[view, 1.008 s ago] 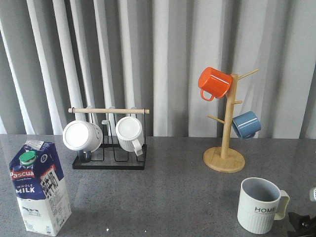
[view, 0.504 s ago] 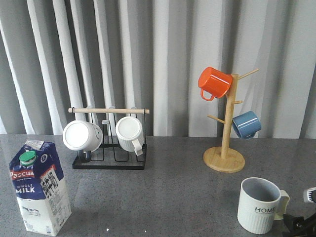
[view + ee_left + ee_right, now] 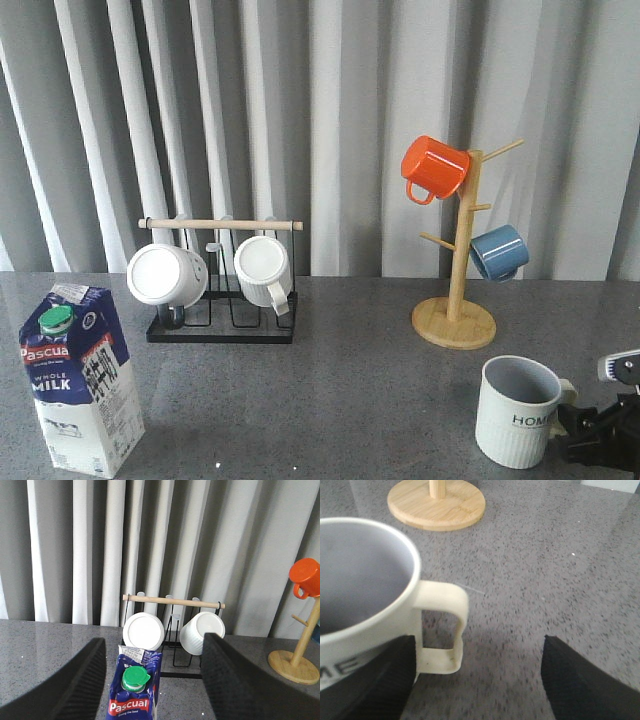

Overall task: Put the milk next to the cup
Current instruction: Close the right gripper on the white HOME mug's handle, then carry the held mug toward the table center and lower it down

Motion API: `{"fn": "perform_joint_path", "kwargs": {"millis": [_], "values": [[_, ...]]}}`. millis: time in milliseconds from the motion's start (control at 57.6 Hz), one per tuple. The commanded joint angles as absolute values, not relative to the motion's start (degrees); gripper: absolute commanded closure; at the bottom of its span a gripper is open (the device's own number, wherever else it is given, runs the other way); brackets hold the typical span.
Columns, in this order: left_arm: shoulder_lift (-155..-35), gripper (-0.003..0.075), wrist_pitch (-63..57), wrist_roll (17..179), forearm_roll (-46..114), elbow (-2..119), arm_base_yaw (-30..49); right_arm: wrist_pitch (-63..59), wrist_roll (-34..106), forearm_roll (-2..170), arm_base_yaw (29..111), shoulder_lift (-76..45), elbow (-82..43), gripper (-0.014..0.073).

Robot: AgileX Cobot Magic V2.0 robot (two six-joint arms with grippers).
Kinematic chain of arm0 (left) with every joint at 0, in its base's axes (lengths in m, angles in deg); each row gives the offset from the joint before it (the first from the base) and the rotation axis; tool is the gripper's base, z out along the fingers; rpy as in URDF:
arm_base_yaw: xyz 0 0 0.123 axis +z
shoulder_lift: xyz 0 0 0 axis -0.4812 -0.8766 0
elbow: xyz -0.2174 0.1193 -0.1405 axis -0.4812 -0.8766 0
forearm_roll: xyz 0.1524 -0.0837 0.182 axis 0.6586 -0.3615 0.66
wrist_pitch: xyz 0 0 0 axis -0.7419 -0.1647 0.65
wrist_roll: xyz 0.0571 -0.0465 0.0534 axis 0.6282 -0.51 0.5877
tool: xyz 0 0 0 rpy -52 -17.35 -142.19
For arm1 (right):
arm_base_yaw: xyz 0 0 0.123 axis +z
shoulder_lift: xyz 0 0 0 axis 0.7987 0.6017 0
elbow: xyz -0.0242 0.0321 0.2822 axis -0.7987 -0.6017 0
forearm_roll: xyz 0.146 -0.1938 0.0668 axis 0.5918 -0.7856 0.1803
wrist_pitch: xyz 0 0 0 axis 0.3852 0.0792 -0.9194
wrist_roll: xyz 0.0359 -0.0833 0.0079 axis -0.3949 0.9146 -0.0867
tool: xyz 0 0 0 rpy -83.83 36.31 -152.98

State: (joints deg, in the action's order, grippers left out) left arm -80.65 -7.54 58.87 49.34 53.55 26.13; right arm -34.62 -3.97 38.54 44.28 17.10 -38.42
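The milk (image 3: 80,385) stands upright at the table's front left: blue and white carton, green cap. In the left wrist view it (image 3: 134,690) sits between the part-open fingers of my left gripper (image 3: 154,647), nearer one finger and touching neither. The left gripper is out of the front view. The cup (image 3: 515,410), ribbed off-white with "HOME" lettering, stands at the front right. My right gripper (image 3: 592,435) is low at its handle side. In the right wrist view the gripper (image 3: 477,652) is open, the cup's (image 3: 365,580) handle lies between the fingers, and one finger (image 3: 390,680) is against the cup's wall.
A black wire rack (image 3: 222,330) with a wooden bar holds two plain white mugs at the back left. A wooden mug tree (image 3: 455,320) at the back right carries an orange mug (image 3: 435,167) and a blue mug (image 3: 498,252). Grey curtains hang behind the table.
My right gripper has come to the left against the cup's handle. The cup has shifted slightly left. The milk has not moved.
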Motion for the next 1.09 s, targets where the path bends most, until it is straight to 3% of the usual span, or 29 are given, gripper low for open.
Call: {"fn": "perform_joint_path", "kwargs": {"millis": [0, 104, 261, 782, 1077], "values": [[-80.68, 0.0302, -3.47, 58.99, 49.1, 55.51, 26.2, -38.83, -5.19, 36.04, 44.24, 18.51, -34.32, 0.0113], [-80.68, 0.0302, -3.47, 58.99, 49.1, 55.51, 26.2, -40.56, -5.19, 32.82, 44.24, 20.81, -32.84, 0.0242], [-80.68, 0.0302, -3.47, 58.99, 49.1, 55.51, 26.2, -41.89, -5.19, 30.24, 44.24, 21.19, -32.29, 0.0613], [-80.68, 0.0302, -3.47, 58.99, 49.1, 55.51, 26.2, -38.15, -10.61, 29.31, 44.24, 15.03, -33.28, 0.0601], [-80.68, 0.0302, -3.47, 58.99, 49.1, 55.51, 26.2, -46.02, -40.33, 7.87, 45.27, 6.05, -32.27, 0.0601]]}}
